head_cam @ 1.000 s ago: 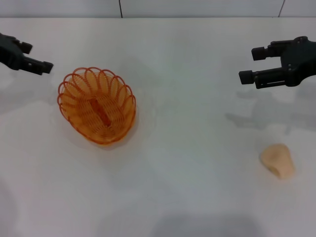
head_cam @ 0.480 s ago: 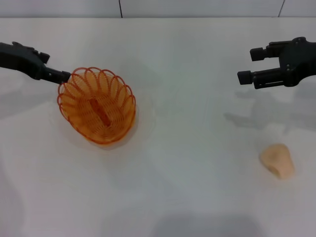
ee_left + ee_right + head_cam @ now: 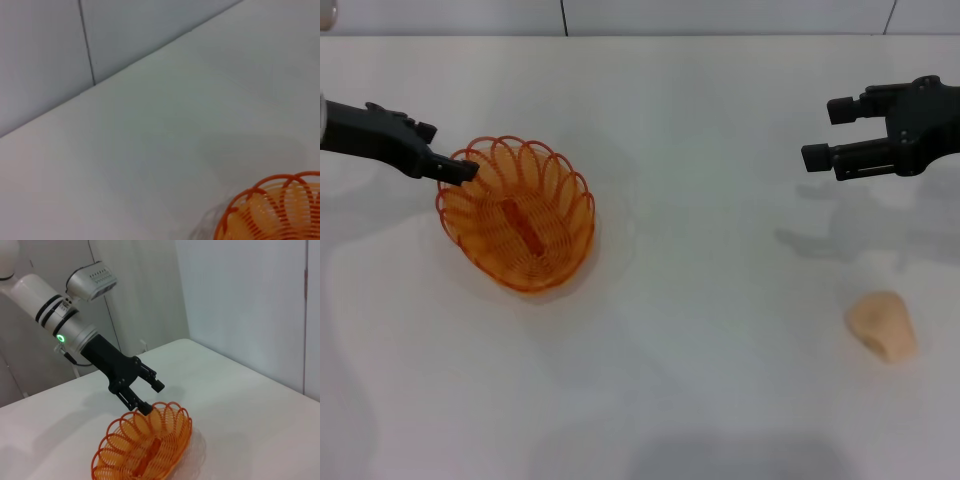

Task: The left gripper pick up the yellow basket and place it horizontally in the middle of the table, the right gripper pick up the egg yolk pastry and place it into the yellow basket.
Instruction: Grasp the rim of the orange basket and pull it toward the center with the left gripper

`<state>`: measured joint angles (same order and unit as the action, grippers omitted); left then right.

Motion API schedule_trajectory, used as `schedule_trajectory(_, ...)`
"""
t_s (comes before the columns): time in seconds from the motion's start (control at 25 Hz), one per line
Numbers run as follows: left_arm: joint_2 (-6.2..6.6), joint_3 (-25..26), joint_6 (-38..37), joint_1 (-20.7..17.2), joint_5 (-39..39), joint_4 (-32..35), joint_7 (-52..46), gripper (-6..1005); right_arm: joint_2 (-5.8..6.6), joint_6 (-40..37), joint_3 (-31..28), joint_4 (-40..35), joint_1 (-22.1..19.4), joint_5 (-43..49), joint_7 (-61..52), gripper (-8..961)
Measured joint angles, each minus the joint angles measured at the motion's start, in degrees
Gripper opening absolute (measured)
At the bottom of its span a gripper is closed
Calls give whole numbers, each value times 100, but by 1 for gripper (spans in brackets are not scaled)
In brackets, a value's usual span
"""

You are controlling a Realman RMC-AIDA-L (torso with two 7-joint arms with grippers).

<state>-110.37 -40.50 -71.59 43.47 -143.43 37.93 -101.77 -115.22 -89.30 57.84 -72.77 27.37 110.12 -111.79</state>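
The yellow basket [image 3: 518, 214] sits upright on the left part of the white table [image 3: 710, 260], its long axis slanted. My left gripper [image 3: 451, 150] is open at the basket's far-left rim, one fingertip over the rim loops and the other outside it. In the right wrist view the left gripper [image 3: 151, 398] hangs open just above the basket [image 3: 145, 450]. The left wrist view catches only a piece of the basket's rim [image 3: 272, 210]. The egg yolk pastry [image 3: 882, 324] lies near the right front. My right gripper [image 3: 818, 133] hovers open, well behind the pastry.
A grey tiled wall [image 3: 720, 15] runs along the table's far edge. Bare white tabletop stretches between the basket and the pastry.
My left gripper has travelled right, from the table's left edge to the basket's rim. The right gripper, basket and pastry have stayed put.
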Motion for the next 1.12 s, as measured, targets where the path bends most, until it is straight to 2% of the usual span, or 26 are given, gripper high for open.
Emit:
schedule_trajectory(0.28,-81,-11,149,12,10,-19,28,779,0,-3,0,0,7,0,0,769)
schedule_trajectory(0.52,-99,-24,106,39,-23,-22,23,775,0,-12,-5,-10,6,1,-34,769)
schedule_trajectory(0.84,-71,-52,99,67,-33,-22,26,769,4,-35,-14,-19,5,0,-58,768)
schedule_trajectory(1.12,2,-391,116,131,-64,24,63,763,7,-36,-31,-18,5,0,-62,767)
